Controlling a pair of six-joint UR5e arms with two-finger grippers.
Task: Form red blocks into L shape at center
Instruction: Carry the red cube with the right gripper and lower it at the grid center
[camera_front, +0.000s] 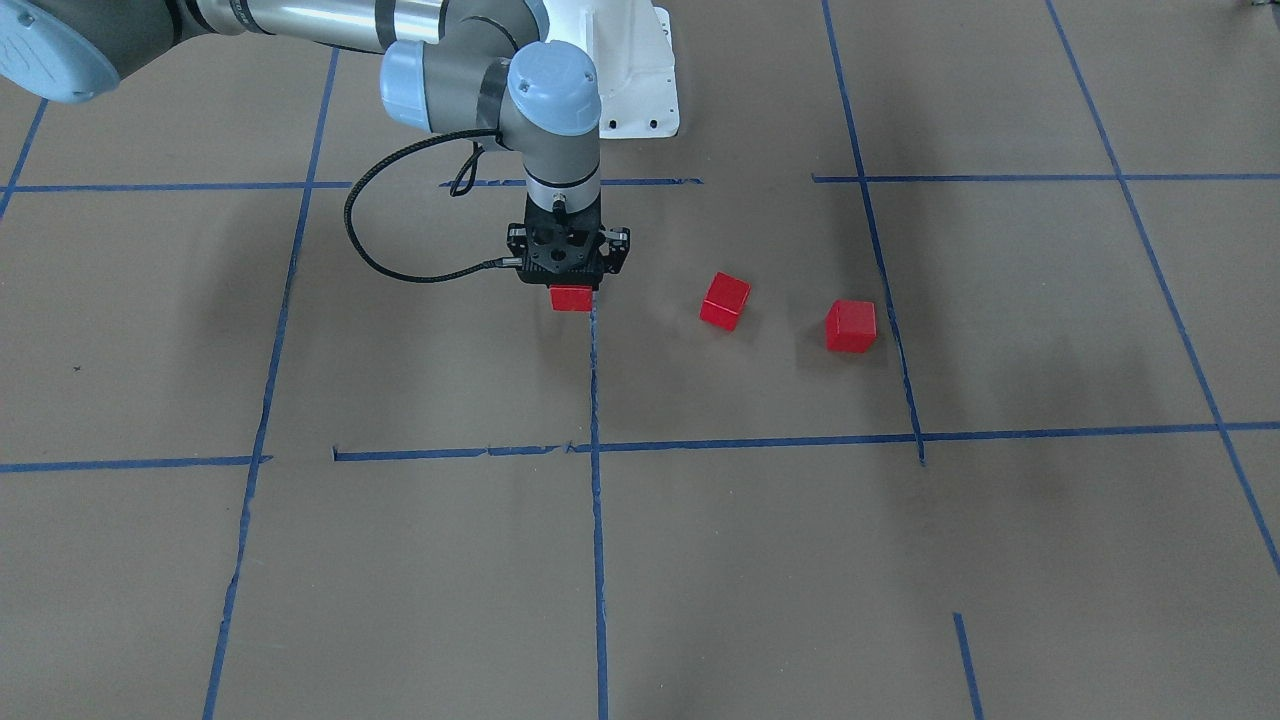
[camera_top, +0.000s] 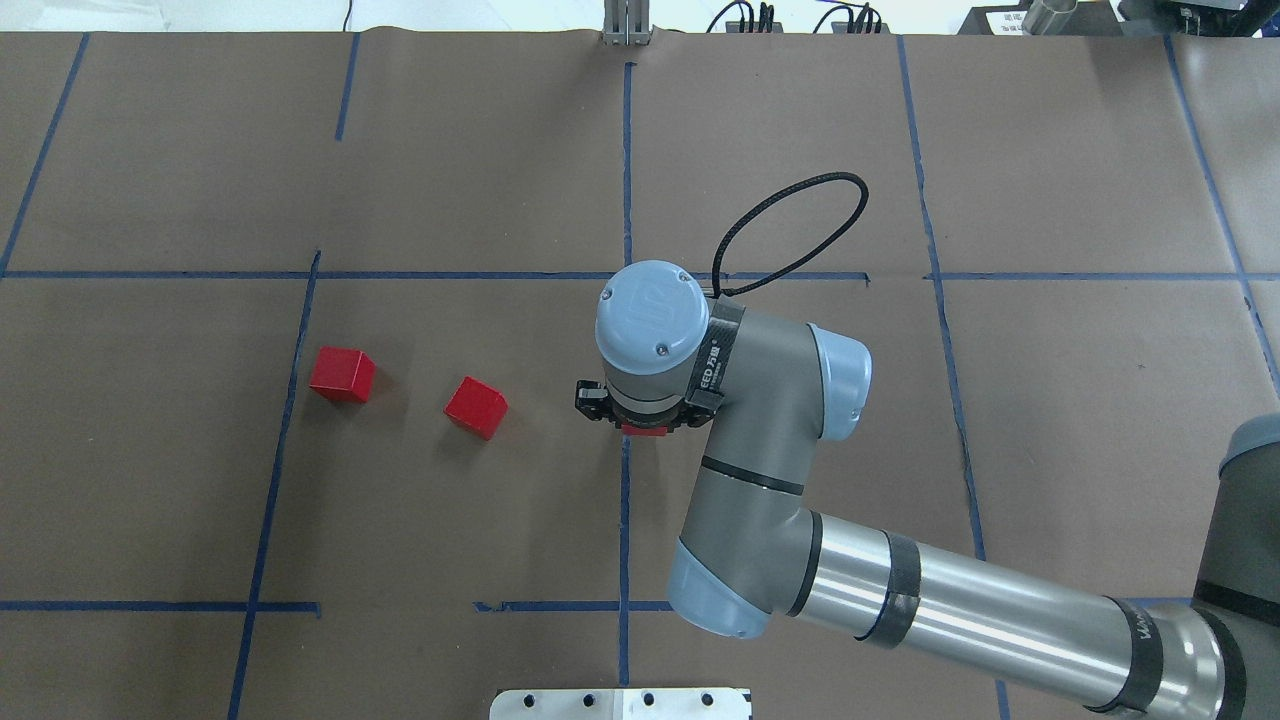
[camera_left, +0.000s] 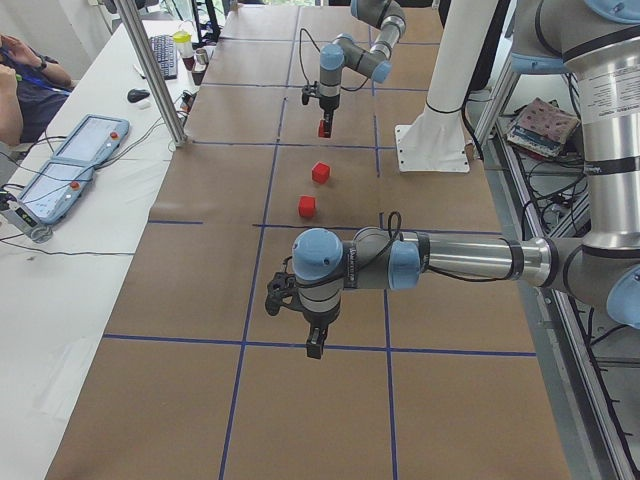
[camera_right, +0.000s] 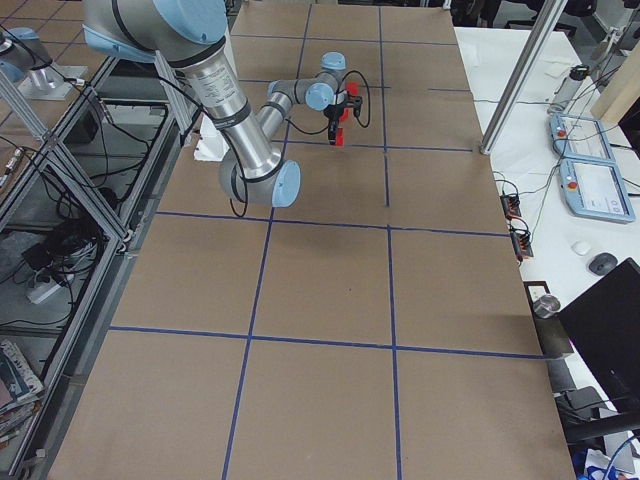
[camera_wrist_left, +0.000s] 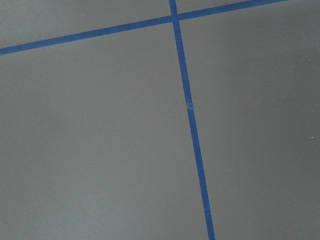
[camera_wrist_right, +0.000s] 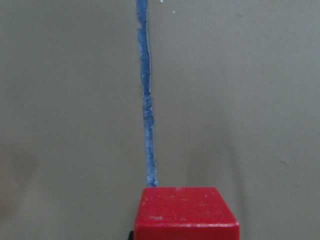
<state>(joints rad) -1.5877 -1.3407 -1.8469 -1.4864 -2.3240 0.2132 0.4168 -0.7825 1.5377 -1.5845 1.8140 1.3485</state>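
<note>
My right gripper (camera_front: 571, 283) points straight down and is shut on a red block (camera_front: 572, 298) partway along the vertical tape line that splits the center cell (camera_front: 450, 380). The block is at or just above the paper. The wrist hides most of it from overhead (camera_top: 646, 431). It fills the bottom of the right wrist view (camera_wrist_right: 186, 212). Two more red blocks (camera_top: 476, 407) (camera_top: 342, 375) lie loose in the cell's left half, apart from each other. My left gripper (camera_left: 314, 345) hangs over a tape line far to the left. It is open.
The white robot base plate (camera_front: 640, 100) sits at the table's near edge. A metal post (camera_left: 150, 70) and an operators' side table with teach pendants (camera_left: 80, 160) stand beyond the far edge. The left wrist view shows only brown paper and crossing tape (camera_wrist_left: 175, 19).
</note>
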